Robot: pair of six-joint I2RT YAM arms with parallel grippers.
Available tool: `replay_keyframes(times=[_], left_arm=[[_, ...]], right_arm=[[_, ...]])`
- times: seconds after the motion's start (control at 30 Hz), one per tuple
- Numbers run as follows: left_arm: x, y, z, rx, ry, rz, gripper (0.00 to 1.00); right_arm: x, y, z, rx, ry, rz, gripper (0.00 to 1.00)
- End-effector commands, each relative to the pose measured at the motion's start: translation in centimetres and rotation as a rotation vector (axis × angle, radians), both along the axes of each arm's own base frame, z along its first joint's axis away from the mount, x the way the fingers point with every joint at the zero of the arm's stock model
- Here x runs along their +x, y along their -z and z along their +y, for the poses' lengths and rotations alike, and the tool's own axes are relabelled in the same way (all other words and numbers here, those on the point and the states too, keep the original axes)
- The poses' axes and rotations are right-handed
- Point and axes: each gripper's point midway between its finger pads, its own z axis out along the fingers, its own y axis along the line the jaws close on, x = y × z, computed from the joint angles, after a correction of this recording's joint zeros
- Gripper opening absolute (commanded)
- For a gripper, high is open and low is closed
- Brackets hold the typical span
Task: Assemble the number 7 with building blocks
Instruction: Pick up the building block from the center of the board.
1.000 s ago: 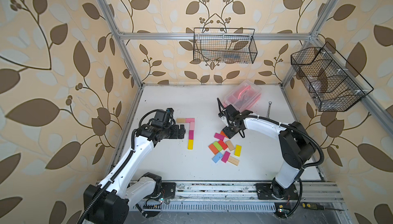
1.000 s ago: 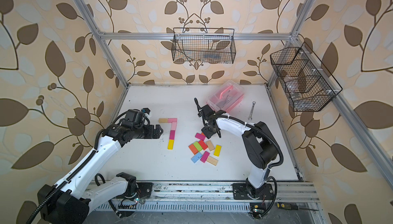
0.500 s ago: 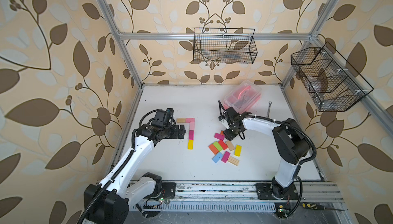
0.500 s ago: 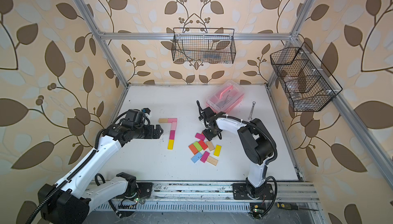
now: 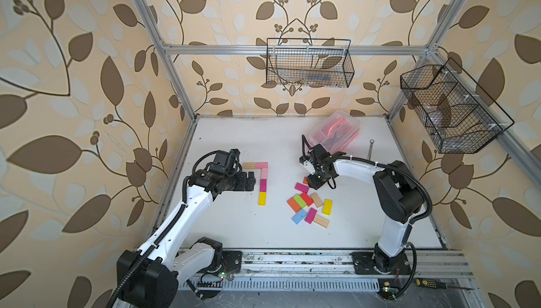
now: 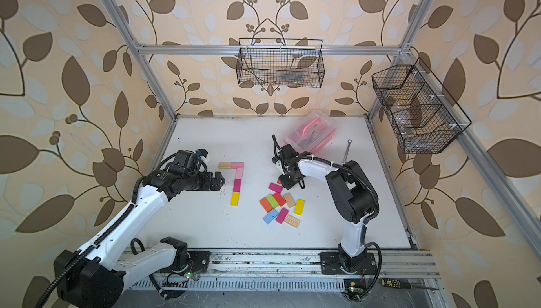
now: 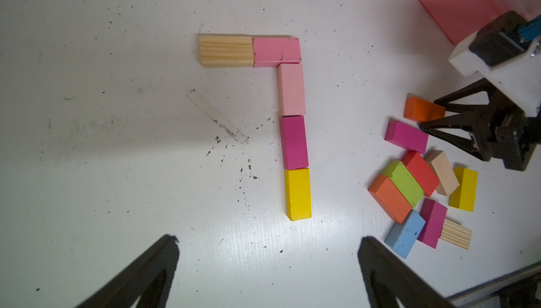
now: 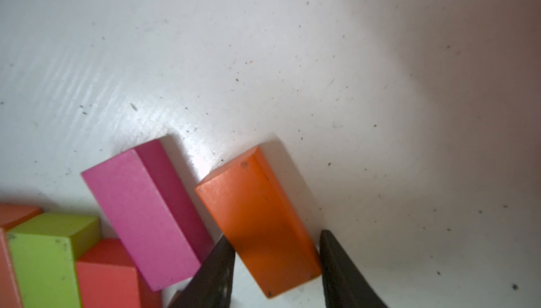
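your right gripper (image 8: 275, 233) has its jaws part open and closing around the orange rectangular wooden block (image 8: 257, 218). one finger (image 8: 216, 268) is beside one long side and the other finger is beside the opposite side. the block lies flat on the white table (image 8: 292, 58). just outside that first finger lies a magenta rectangular wooden block (image 8: 146, 213), and past it sits the loose heap of coloured wooden blocks (image 7: 409, 183). your left gripper (image 7: 268, 239) hangs with its jaws spread wide, gripping nothing. the number 7 of five flat wooden blocks (image 7: 292, 139) lies straight ahead of those open jaws. its yellow stem end is nearest them, and its plain-wood and pink bar is farthest.
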Motion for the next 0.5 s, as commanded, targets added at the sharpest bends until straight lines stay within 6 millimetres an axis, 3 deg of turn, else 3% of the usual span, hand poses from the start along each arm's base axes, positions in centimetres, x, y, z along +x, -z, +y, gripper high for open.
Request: replay_keyframes(times=[0.0, 0.13, 0.27, 0.47], left_arm=[[0.2, -0.8, -0.1, 0.008, 0.012, -0.011, 0.99], [0.2, -0.8, 0.0, 0.009, 0.009, -0.011, 0.99], [0.2, -0.8, 0.0, 0.009, 0.009, -0.01, 0.99], [0.3, -1.2, 0.1, 0.009, 0.0, -0.025, 0.99]], right_arm=[[-0.1, 0.9, 0.3, 0.016, -0.031, 0.054, 0.38], [0.2, 0.8, 0.2, 0.017, -0.041, 0.054, 0.28], [0.7, 0.2, 0.1, 0.018, -0.058, 0.023, 0.25], [3.1, -4.7, 3.2, 0.028, -0.261, -0.136, 0.24]])
